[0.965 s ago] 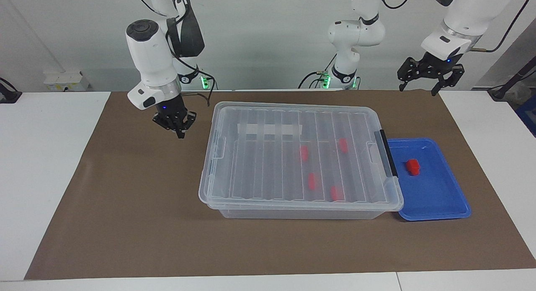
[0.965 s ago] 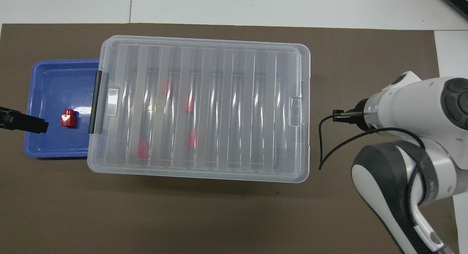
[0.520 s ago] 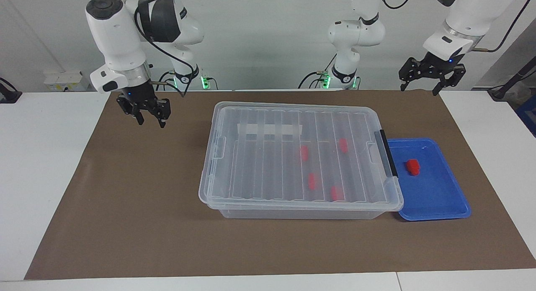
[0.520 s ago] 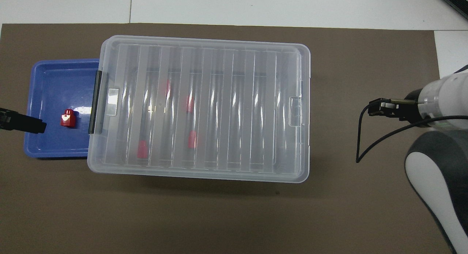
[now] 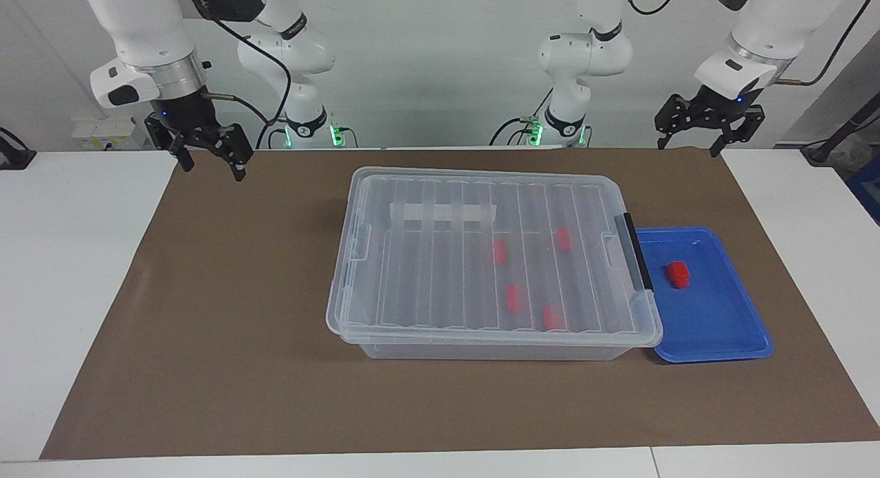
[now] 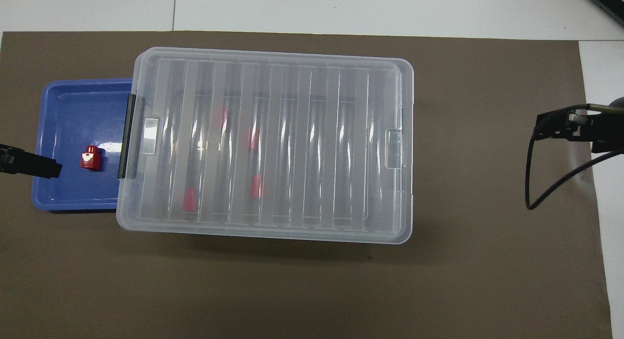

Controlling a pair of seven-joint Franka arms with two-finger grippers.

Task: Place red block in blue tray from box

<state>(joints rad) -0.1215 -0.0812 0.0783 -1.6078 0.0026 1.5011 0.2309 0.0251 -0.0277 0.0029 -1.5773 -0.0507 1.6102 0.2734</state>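
Observation:
The clear box (image 5: pixel 440 272) (image 6: pixel 292 149) lies in the middle of the mat with its ribbed lid shut. Several red blocks show through the lid, one of them (image 5: pixel 513 297) (image 6: pixel 255 186) near the middle. One red block (image 5: pixel 678 274) (image 6: pixel 90 158) rests in the blue tray (image 5: pixel 715 327) (image 6: pixel 68 109), which sits against the box's black latch end. My right gripper (image 5: pixel 212 168) hangs open and empty, high over the mat's corner at the right arm's end. My left gripper (image 5: pixel 687 148) waits open and empty, raised at the left arm's end; one of its fingers (image 6: pixel 39 166) shows over the tray's rim.
A brown mat (image 5: pixel 240 340) (image 6: pixel 487 261) covers most of the white table (image 5: pixel 69 258). The right arm's wrist cable (image 6: pixel 536 183) loops over the mat's edge. Bare mat lies between the box and the right arm's end.
My right gripper has risen and drawn away from the box toward the right arm's end, and its fingers have opened. The left arm, box, tray and blocks have not moved.

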